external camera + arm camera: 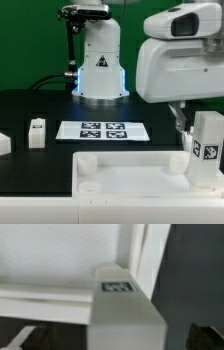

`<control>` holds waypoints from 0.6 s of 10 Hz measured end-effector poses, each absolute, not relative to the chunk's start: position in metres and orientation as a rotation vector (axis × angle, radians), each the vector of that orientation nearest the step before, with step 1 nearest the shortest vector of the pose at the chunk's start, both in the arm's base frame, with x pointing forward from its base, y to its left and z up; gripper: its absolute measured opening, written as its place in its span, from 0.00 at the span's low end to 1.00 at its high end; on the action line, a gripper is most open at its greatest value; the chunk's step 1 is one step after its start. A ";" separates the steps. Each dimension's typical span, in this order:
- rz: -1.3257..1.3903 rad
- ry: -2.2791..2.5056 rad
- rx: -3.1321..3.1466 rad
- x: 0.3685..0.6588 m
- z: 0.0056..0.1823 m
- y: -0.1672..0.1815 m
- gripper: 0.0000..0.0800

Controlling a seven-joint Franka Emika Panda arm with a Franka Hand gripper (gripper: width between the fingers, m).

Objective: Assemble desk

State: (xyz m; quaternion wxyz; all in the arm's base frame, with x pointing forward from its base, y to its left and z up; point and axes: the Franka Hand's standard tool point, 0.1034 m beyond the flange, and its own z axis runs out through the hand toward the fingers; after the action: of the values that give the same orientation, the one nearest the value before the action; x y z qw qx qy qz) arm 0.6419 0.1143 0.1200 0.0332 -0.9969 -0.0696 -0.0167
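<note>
You are looking at an early stage. One leg is standing upright on the corner of the desk top at the exterior view's right, and I cannot tell whether it is fully seated. The gripper is straddling it with jaws spread, gripping nothing. A loose leg is waiting well apart; remaining corners are showing bare.

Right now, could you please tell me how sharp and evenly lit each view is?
Exterior view: the arm up close is soft, with blue glow at the robot base; wrist view: the leg and its tag are blurred.
</note>
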 end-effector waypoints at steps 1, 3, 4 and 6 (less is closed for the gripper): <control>-0.050 -0.192 -3.069 0.642 0.119 0.114 0.81; -0.049 -0.145 -3.069 0.642 0.120 0.114 0.65; -0.045 -0.027 -3.070 0.642 0.120 0.114 0.47; -0.050 0.199 -3.068 0.642 0.120 0.113 0.36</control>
State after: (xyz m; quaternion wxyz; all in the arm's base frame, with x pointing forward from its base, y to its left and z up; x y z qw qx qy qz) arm 0.6419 0.1133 0.1195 0.0334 -0.9972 0.0648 -0.0164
